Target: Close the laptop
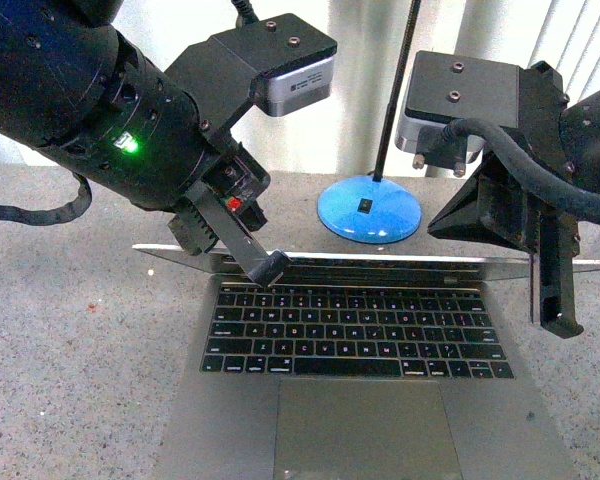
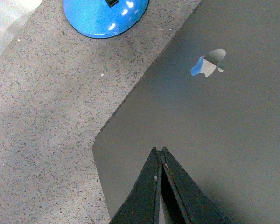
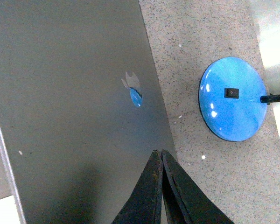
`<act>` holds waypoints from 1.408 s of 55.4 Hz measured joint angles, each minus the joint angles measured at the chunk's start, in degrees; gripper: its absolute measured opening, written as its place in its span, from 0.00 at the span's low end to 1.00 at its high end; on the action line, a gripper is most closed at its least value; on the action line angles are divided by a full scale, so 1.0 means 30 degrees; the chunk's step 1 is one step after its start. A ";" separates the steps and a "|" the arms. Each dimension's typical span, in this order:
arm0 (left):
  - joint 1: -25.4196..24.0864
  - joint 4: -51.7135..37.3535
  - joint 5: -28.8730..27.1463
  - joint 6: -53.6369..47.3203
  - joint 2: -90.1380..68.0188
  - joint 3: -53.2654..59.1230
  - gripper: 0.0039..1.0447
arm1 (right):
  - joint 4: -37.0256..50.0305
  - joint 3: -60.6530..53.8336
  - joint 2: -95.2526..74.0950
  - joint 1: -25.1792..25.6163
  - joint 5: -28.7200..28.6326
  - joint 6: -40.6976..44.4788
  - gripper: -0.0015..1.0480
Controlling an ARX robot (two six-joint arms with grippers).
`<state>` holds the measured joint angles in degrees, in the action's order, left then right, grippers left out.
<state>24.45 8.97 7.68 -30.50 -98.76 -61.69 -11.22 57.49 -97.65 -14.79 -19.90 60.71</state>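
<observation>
Nearest the camera lies the trackpad of the laptop, with the black keyboard just beyond it. The laptop sits in the middle of the speckled grey table. Its lid is tipped so far toward the camera that the front view shows only a thin bright edge running across above the keys.

The left gripper reaches down from the far left, and its tip meets that lid edge near the left corner. In the left wrist view its fingers are pressed together with nothing between them, over the lid's grey back near a rounded corner. The apple logo is well apart from them.

The right gripper hangs at the lid's right end. Its fingers are also pressed together and grip nothing. They lie over the lid's back close to its side edge, but whether they touch it cannot be told.

Beyond the lid stands a blue lamp base with a black stem, near the laptop but not touching it. Bare table lies to the left of the laptop, and on the right the lid edge runs out of the picture.
</observation>
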 joint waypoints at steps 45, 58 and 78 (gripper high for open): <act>0.0160 -0.0634 0.0328 0.0131 -0.0321 0.0889 0.03 | -0.0036 -0.1027 -0.0153 -0.0124 -0.0051 0.0364 0.03; 0.0299 -0.1253 0.0488 0.0299 -0.0430 0.1508 0.03 | 0.0211 -0.1406 -0.0350 -0.0182 -0.0073 0.0408 0.03; 0.0503 -0.1639 0.0707 0.0648 -0.0546 0.2018 0.03 | 0.0386 -0.1654 -0.0583 -0.0197 -0.0066 0.0561 0.03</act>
<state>25.96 4.05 9.80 -28.56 -100.40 -55.64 -10.07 52.53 -99.39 -15.38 -20.10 62.39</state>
